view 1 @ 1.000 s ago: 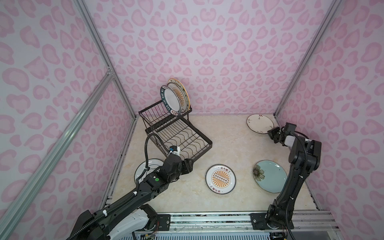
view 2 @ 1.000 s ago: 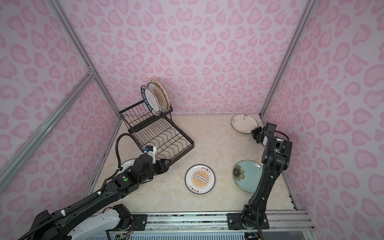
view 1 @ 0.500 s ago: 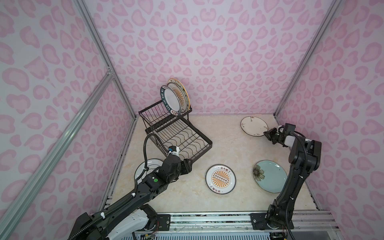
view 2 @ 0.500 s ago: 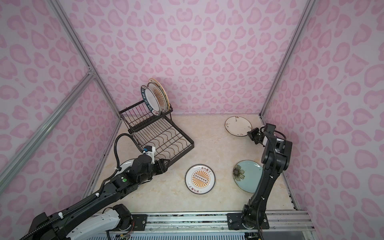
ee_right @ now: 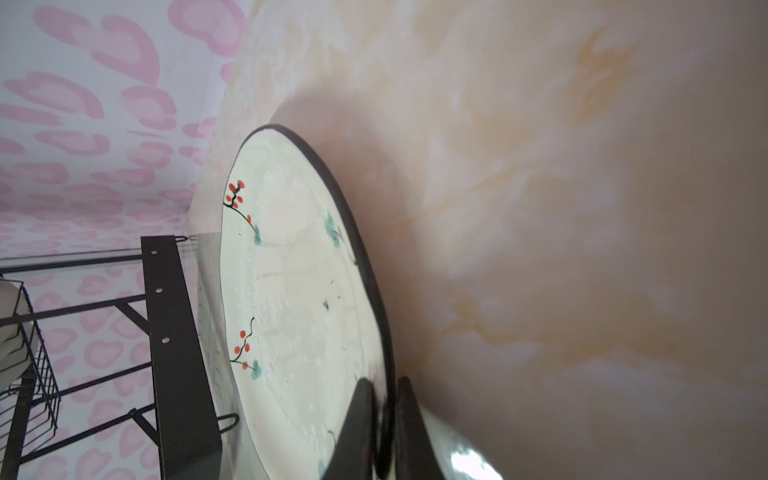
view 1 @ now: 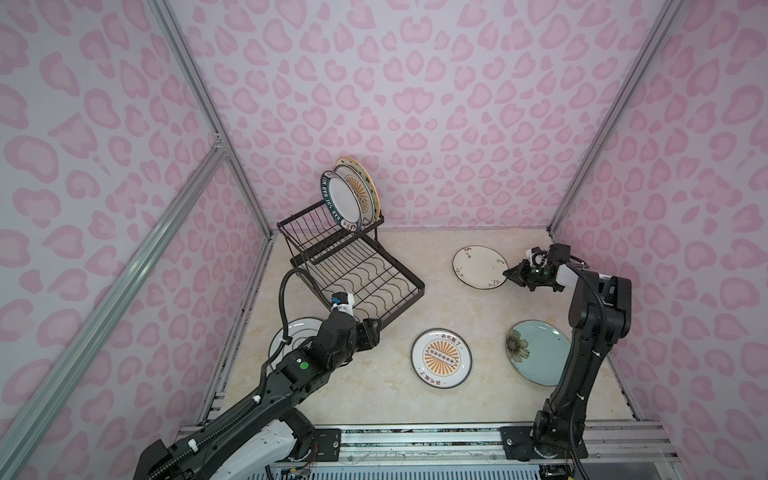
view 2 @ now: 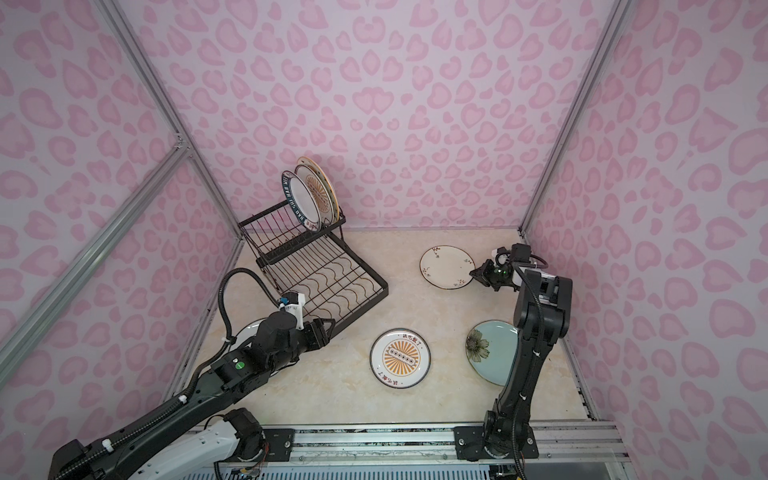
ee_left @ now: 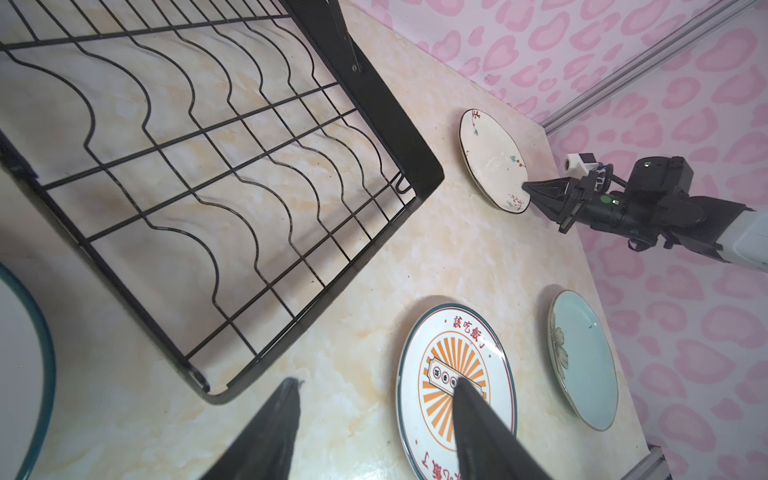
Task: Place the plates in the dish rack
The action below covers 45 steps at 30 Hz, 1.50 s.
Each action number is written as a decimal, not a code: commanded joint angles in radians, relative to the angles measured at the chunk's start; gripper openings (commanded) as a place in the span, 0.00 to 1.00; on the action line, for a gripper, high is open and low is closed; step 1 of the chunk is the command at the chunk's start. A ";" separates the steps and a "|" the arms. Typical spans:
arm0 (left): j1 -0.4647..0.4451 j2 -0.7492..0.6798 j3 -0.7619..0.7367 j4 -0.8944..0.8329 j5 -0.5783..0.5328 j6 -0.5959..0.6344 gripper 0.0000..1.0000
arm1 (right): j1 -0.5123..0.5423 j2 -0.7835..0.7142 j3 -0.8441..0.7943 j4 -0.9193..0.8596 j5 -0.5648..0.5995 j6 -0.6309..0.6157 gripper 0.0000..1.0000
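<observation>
A booth is enclosed by pink-spotted walls (view 1: 415, 83), and its floor is formed by a pale marbled desk (view 1: 457, 316).

Two black arms are mounted at the near edge. The left arm (view 1: 316, 365) is stretched toward the near corner of the rack (view 1: 419, 286); the right arm (view 1: 590, 332) is raised upright and bent toward the back.

The black wire rack is placed at the back left of the desk. Its wavy lower tray is bare. In its raised basket a lettered plate (view 1: 343, 203) is stood on edge, with two more plates (view 1: 363, 193) leaned just behind it.

Four more plates are seen outside the rack. A teal-rimmed plate (view 1: 291, 332) is largely hidden under the left arm. A sunburst plate (view 1: 441, 358) is laid flat near the front centre, and a blue-green plate (view 1: 536, 351) beside it is partly covered by the right arm. A floral plate (view 1: 478, 266) is found at the back right.

The right claw (ee_right: 384, 428) is clamped narrowly on the floral plate's rim — whether the plate is clear of the desk cannot be told. The left claw (ee_left: 374, 386) is held with its jaws apart and nothing between them, above bare desk between the rack's corner and the sunburst plate.
</observation>
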 commanded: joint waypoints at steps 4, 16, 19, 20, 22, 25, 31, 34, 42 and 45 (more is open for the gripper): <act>0.000 -0.030 0.008 -0.033 -0.029 0.024 0.62 | 0.006 -0.018 -0.057 -0.093 0.052 -0.099 0.15; 0.000 -0.015 0.028 -0.042 -0.029 0.028 0.62 | 0.022 0.010 -0.040 -0.057 0.029 -0.067 0.25; 0.000 -0.006 0.033 -0.043 -0.029 0.030 0.62 | 0.030 0.022 -0.041 -0.047 0.033 -0.056 0.25; 0.002 -0.001 0.035 -0.042 -0.029 0.029 0.62 | 0.032 0.028 -0.039 -0.047 0.034 -0.055 0.25; 0.000 0.008 0.041 -0.044 -0.028 0.033 0.62 | 0.032 0.034 -0.040 -0.029 0.025 -0.039 0.25; 0.000 0.017 0.050 -0.047 -0.028 0.037 0.62 | 0.032 0.040 -0.040 -0.015 0.013 -0.024 0.23; 0.001 0.024 0.058 -0.045 -0.026 0.037 0.62 | 0.031 0.043 -0.046 0.016 -0.015 -0.003 0.05; 0.000 0.028 0.061 -0.046 -0.027 0.035 0.63 | 0.031 0.042 -0.048 0.030 -0.031 0.008 0.00; 0.002 0.051 0.102 -0.048 -0.025 0.081 0.65 | 0.027 -0.008 -0.120 0.201 -0.098 0.124 0.00; 0.005 0.076 0.132 -0.051 -0.016 0.102 0.66 | 0.029 -0.046 -0.148 0.253 -0.111 0.164 0.00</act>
